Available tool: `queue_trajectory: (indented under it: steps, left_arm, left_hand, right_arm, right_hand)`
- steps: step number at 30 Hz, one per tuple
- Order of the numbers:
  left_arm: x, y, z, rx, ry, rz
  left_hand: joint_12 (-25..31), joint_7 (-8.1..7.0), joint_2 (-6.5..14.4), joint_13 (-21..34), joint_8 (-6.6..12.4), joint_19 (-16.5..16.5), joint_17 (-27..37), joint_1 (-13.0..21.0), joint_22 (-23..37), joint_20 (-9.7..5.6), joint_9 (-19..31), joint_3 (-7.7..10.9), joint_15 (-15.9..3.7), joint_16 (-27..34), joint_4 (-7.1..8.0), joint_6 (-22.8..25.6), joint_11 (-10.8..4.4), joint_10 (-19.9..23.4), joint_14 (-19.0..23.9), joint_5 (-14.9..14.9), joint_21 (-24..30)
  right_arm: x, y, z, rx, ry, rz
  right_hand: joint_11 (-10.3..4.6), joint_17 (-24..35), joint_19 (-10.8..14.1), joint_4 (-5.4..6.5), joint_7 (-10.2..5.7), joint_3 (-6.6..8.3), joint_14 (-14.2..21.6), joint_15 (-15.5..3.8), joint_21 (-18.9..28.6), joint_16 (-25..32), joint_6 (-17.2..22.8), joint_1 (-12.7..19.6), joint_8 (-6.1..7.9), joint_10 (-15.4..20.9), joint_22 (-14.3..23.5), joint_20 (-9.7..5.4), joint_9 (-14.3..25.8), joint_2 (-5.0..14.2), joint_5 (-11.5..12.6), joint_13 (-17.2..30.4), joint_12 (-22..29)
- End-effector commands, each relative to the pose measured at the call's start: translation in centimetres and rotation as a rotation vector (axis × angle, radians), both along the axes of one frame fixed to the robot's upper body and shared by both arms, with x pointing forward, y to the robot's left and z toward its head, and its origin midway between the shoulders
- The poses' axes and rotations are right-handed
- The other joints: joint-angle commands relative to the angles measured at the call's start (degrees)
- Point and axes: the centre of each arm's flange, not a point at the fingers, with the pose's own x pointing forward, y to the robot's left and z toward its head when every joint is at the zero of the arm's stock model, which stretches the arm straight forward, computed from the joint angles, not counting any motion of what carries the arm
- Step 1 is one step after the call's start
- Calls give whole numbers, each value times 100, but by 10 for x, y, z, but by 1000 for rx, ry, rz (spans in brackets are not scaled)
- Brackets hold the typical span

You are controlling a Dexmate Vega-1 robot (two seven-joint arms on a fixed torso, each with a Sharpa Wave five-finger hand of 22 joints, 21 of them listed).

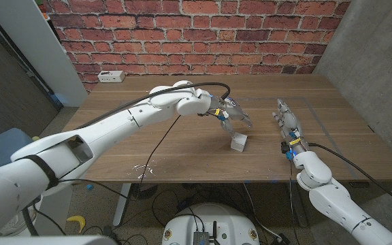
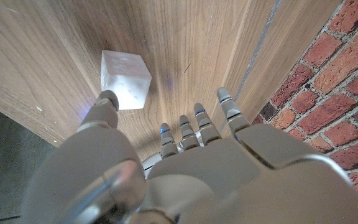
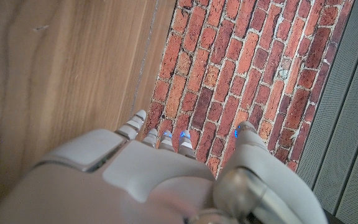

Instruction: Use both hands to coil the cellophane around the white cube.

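White cube [image 1: 239, 141]: matte, slightly pitted faces, square-edged, standing on the wood-grain desk [image 1: 182, 146] just right of centre in the head view; the left wrist view shows its speckled top, which the head view leaves too small to read. Left hand [image 1: 231, 114]: smooth grey-white shell, fingers spread and holding nothing, hovering just above and left of the cube. Right hand [image 1: 288, 122]: well right of the cube, fingers extended, empty; crumpled clear cellophane [image 1: 143, 167] lies at lower left near the desk edge.

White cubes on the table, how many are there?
1. The white cube sits on the table right of centre, just below the left hand. None look hidden.
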Motion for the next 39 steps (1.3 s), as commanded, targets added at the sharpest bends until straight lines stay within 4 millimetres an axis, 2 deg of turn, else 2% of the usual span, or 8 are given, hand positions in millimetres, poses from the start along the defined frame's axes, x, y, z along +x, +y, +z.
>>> queue_trajectory:
  steps: [1, 8, 15, 19, 24, 30, 34, 39]
  left_arm:
    - [2, -8, -12, 61, -24, -5]
    - [2, -13, -15, 94, -32, 8]
    - [5, -16, -19, 125, -12, 16]
    - [6, -17, -21, 135, 8, 14]
    - [8, -20, -23, 154, 34, 21]
    - [9, -21, -26, 173, 59, 27]
    - [10, -22, -28, 182, 64, 31]
    - [11, -22, -28, 186, 74, 36]
  left_hand:
    - [-22, -30, -30, 27, -16, 50, 10, 164, 7, 0, 18, 17, 7, -40, -12, -15, 42, 46, 54, 42, -18]
    - [-59, -9, -136, 32, -41, 231, 12, 496, 14, 91, 23, 22, 22, -63, -2, -45, 47, 45, 109, 92, -2]
    - [-74, -42, -189, 35, -34, 410, 13, 720, 26, 42, 26, 10, 7, -39, 30, 22, 65, 78, 267, 115, 31]
    - [-88, -153, -198, 37, -23, 519, 14, 844, 37, 19, 29, -2, 8, -29, 54, 97, 78, 87, 367, 121, 55]
    - [-98, -180, -166, 37, -20, 570, 16, 966, 45, 4, 32, 4, 44, -41, 68, 153, 77, 96, 400, 123, 61]
    - [-86, -183, -90, 38, 9, 695, 19, 1210, 59, -22, 39, 21, -5, -16, 79, 308, 76, 198, 583, 113, 88]
    - [-57, -184, 47, 38, 56, 839, 25, 1502, 74, -27, 49, 50, -96, 20, 82, 552, 62, 366, 822, 70, 128]
    - [-45, -183, 238, 37, 113, 1081, 34, 1937, 98, -104, 59, 79, -220, 75, 65, 940, 60, 541, 1183, -52, 224]
  right_arm:
    - [-3, -3, -3, 8, 5, -8]
    - [-2, -4, -5, 15, 6, -10]
    - [0, -6, -7, 21, 6, -6]
    - [1, -6, -7, 22, 7, -6]
    - [1, -6, -7, 25, 4, -8]
    - [2, -7, -7, 28, 3, -11]
    - [2, -7, -7, 29, 3, -11]
    - [3, -7, -6, 28, 5, -12]
  right_hand:
    - [15, 18, 13, -30, -20, 4, -17, 45, 31, 25, 46, 47, 31, -14, 17, 34, 15, -21, -14, 33, 19]
    - [22, 19, 11, -27, -22, 0, -12, 50, 31, 26, 51, 40, 30, -7, 17, 35, 16, -20, -14, 34, 20]
    - [30, 20, 11, -24, -20, -3, -7, 48, 31, 27, 61, 33, 32, 8, 17, 37, 16, -20, -15, 35, 24]
    - [25, 21, 10, -23, -29, -4, -5, 49, 31, 28, 65, 30, 32, 10, 17, 37, 16, -19, -15, 35, 24]
    - [32, 22, 13, -18, -31, -11, 10, 69, 32, 33, 67, 19, 31, 30, 18, 39, 17, -24, -16, 36, 30]
    - [43, 24, 14, -12, -32, -17, 28, 85, 33, 40, 71, 6, 30, 47, 18, 40, 17, -25, -16, 36, 34]
    - [38, 25, 17, -8, -41, -21, 36, 94, 35, 42, 76, -2, 31, 62, 18, 39, 17, -25, -16, 36, 38]
    - [53, 26, 20, -4, -40, -24, 47, 101, 36, 45, 81, -10, 31, 70, 18, 41, 18, -24, -15, 37, 38]
